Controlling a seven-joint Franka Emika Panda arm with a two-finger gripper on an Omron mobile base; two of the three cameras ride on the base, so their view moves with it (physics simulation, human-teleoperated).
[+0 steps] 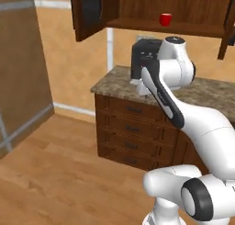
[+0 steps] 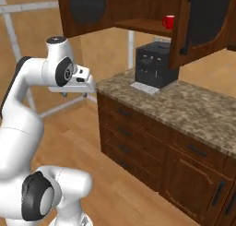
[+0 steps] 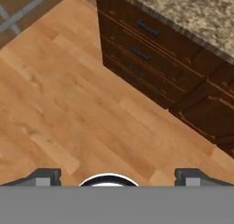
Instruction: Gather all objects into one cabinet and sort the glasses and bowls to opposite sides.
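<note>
Nearest the base, the gripper [image 3: 117, 175] hangs over bare wooden floor [image 3: 68, 109], pointing down, its fingers spread wide with nothing between them, so it looks ready to be carried up rather than to grasp here. The hand sits just short of the granite counter [image 2: 184, 105] and its dark drawers [image 3: 141, 54], probably kept tucked in while the base approaches. Farther back on the counter stands a black coffee machine [image 2: 154, 63]. Above it, the cabinet [image 1: 174, 26] has both doors swung open (presumably for access), and one red cup [image 1: 165, 19] stands upright on its shelf, alone as far as can be seen.
</note>
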